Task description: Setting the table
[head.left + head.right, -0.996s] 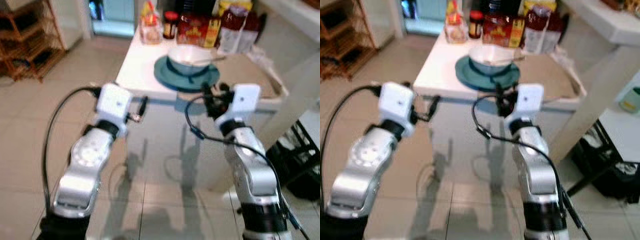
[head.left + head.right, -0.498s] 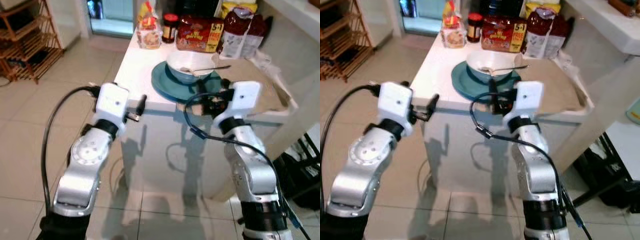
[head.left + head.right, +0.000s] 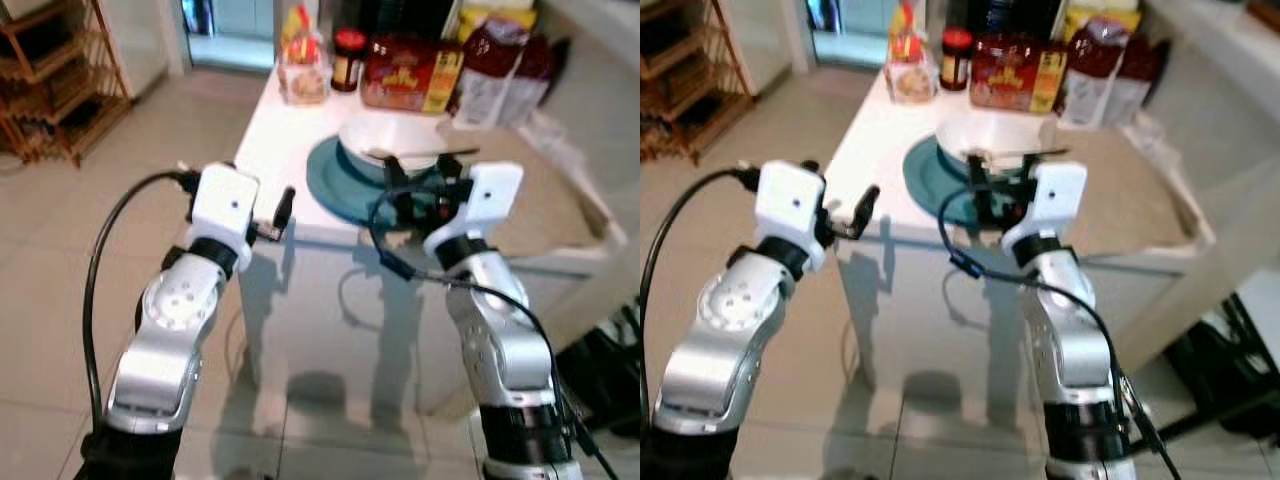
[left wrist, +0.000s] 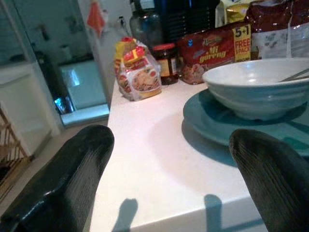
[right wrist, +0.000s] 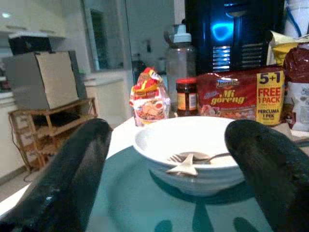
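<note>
Standing at the near edge of the white table (image 3: pixel 290 130). White bowl (image 5: pixel 193 140) sits on teal plate (image 3: pixel 345 180), fork (image 5: pixel 186 164) inside it. Right gripper (image 3: pixel 425 190) over the plate's near rim, fingers spread wide, empty. Left gripper (image 3: pixel 283 212) at the table's near-left corner, fingers wide apart, empty. Behind the bowl: red Mi Goreng noodle pack (image 5: pixel 234 96), dark jar (image 5: pixel 186 95), snack bag (image 4: pixel 140 72).

Blurred jar (image 3: pixel 348 58) label
</note>
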Robot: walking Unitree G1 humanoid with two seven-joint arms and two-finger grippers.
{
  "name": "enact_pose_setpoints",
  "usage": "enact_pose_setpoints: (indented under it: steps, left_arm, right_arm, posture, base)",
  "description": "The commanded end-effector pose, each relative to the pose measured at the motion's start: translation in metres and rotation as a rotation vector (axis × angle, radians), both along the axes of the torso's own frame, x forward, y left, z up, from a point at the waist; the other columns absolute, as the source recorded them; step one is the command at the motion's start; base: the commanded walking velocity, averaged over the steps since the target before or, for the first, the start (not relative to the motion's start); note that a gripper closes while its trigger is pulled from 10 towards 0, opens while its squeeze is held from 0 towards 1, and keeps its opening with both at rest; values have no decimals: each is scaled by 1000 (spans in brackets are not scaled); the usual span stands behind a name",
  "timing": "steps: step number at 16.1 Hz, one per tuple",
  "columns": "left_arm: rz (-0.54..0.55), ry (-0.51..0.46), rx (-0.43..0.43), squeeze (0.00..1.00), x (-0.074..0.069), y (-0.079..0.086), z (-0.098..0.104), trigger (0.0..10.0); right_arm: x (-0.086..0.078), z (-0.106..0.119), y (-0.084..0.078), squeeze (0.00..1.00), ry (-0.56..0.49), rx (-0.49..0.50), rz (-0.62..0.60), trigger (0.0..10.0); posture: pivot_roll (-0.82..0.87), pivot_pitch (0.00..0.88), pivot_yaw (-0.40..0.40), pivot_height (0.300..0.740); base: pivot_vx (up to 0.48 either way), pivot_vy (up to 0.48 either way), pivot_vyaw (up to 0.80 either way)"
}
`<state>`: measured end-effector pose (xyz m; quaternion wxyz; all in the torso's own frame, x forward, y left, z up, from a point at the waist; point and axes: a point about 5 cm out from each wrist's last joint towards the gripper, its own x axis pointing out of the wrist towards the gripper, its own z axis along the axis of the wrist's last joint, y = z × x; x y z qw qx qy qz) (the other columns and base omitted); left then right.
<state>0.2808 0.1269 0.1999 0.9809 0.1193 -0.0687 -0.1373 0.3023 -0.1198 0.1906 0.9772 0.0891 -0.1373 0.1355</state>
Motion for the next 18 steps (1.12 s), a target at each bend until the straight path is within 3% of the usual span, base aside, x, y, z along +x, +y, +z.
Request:
enact_pose_setpoints:
  steps: [1, 6, 8, 13, 14, 18]
  left_arm:
    - [-49, -11, -14, 0, -3, -9, 2, 10000]
    - [-127, 11, -12, 0, -8, -17, 0, 10000]
    - [-177, 11, -6, 0, -10, -22, 0, 10000]
    - [-310, 54, 17, 0, -20, -34, -5, 10000]
    - [-308, 52, 16, 0, -19, -34, -5, 10000]
    - [-293, 44, 25, 0, -16, -31, -2, 10000]
  right_arm:
    - [-4, 5, -10, 1000, -35, 16, -23, 10000]
    - [-6, 7, -4, 1000, -84, -6, 1, 10000]
    - [4, -3, -3, 1000, -38, -73, -44, 10000]
    - [24, -8, 4, 1000, -58, -110, -54, 10000]
    - [28, -10, 8, 0, -64, -125, -28, 10000]
    - [46, -15, 18, 0, -38, -149, -3, 10000]
  posture:
    - [88, 41, -73, 740]
    - [91, 54, -70, 740]
    - [96, 58, -66, 740]
    - [107, 58, -72, 740]
    - [109, 57, -70, 740]
    - [115, 55, -70, 740]
  base:
    - [0, 0, 0]
    - [0, 0, 0]
    - [0, 0, 0]
    - [0, 0, 0]
    - [0, 0, 0]
    - [0, 0, 0]
